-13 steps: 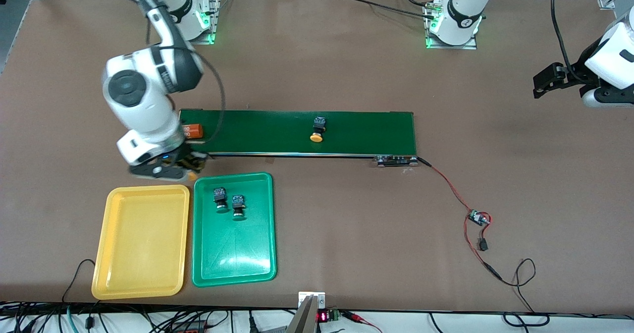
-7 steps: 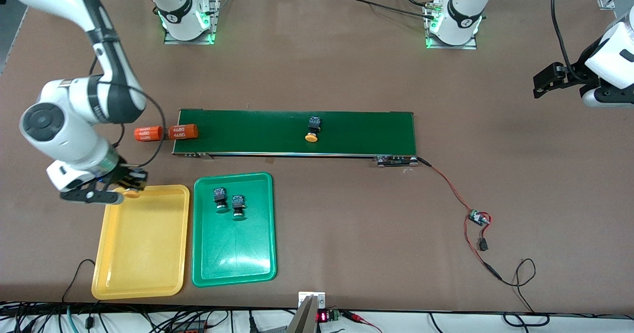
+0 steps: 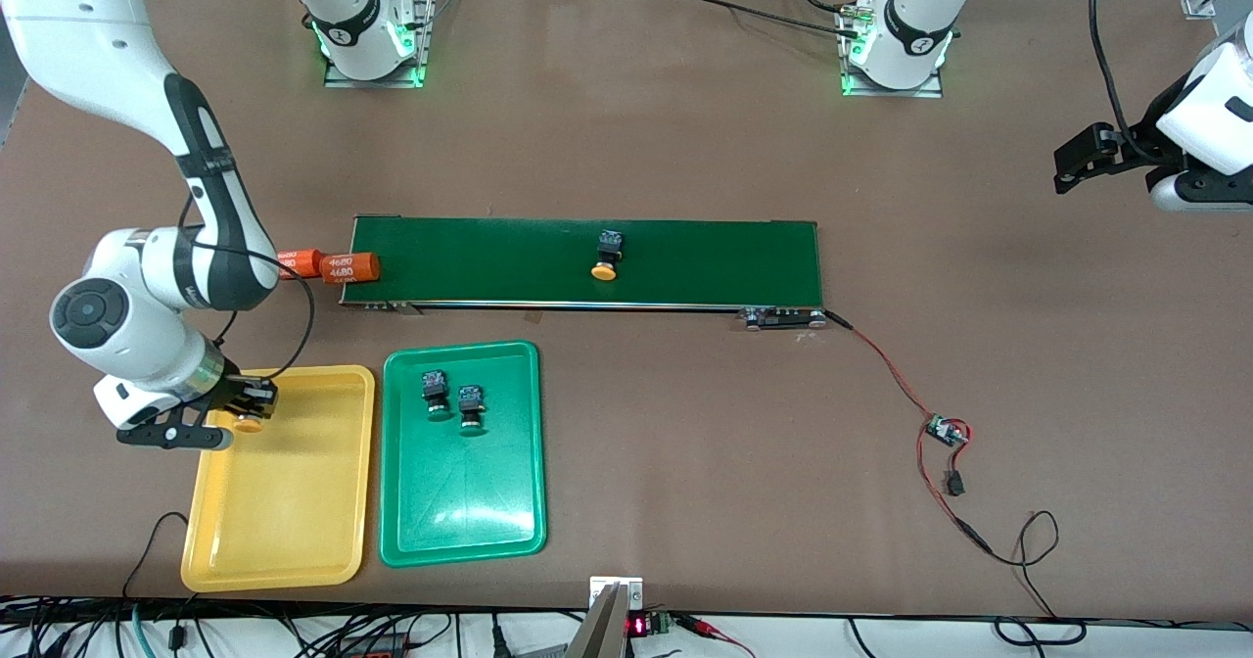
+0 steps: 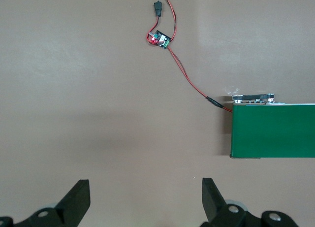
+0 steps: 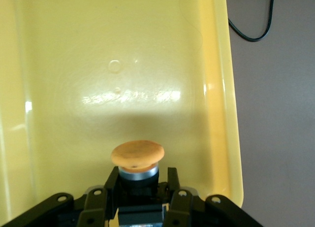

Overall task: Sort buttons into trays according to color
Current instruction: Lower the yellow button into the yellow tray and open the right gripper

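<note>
Orange-capped button (image 5: 137, 155) body pincer-hidden.

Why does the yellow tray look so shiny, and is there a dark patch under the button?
Right wrist view: overhead light glares off the glossy yellow tray, and the right gripper with its held button casts a soft shadow there. Front view: evenly lit, green tray faintly reflective.

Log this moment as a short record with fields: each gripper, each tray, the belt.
right gripper: shut on an orange-capped button, over the yellow tray
left gripper: open, holds nothing, waits over bare table
green tray: two green-capped buttons side by side
belt: one orange-capped button on it
orange cylinders: at the belt's end toward the right arm
</note>
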Available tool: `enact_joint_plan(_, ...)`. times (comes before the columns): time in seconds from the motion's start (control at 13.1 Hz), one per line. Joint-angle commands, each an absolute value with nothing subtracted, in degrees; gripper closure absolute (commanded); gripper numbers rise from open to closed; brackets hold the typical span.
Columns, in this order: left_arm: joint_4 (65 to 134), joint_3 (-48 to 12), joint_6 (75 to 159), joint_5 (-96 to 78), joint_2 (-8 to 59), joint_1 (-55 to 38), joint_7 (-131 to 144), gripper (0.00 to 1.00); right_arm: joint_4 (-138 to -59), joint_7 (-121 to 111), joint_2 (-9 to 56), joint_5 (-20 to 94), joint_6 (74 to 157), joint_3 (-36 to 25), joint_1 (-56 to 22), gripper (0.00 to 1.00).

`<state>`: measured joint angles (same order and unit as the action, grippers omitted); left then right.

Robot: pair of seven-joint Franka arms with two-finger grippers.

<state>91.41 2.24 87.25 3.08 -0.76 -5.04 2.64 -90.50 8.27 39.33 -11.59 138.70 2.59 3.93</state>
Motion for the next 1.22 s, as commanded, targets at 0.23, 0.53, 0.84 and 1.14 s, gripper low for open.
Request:
enact_joint_plan(0.23, 91.14, 2.2, 86.31, 3.87, -1.41, -5.1, 1.32, 0.0, -88.86, 8.17, 43.33, -13.62, 143.26, 1.76, 4.57, 0.61)
enact_joint_plan(0.53, 91.14, 2.2, 86.31, 3.87, -1.41, -5.1, 1.32, 0.0, -89.47, 8.09, 43.07, -13.62, 143.09, 1.15, 3.87, 0.14)
enact_joint_plan(0.84, 91.14, 2.2, 86.31, 3.87, -1.41, -5.1, 1.32, 0.0, -94.2, 8.52, 37.9, -13.18, 142.65, 1.05, 3.52, 0.0)
enact_joint_plan(1.14, 91.14, 2.2, 86.31, 3.87, -1.41, -5.1, 1.32, 0.0, -103.87, 13.61, 26.74, -12.83, 137.57, 1.49, 0.36, 0.0)
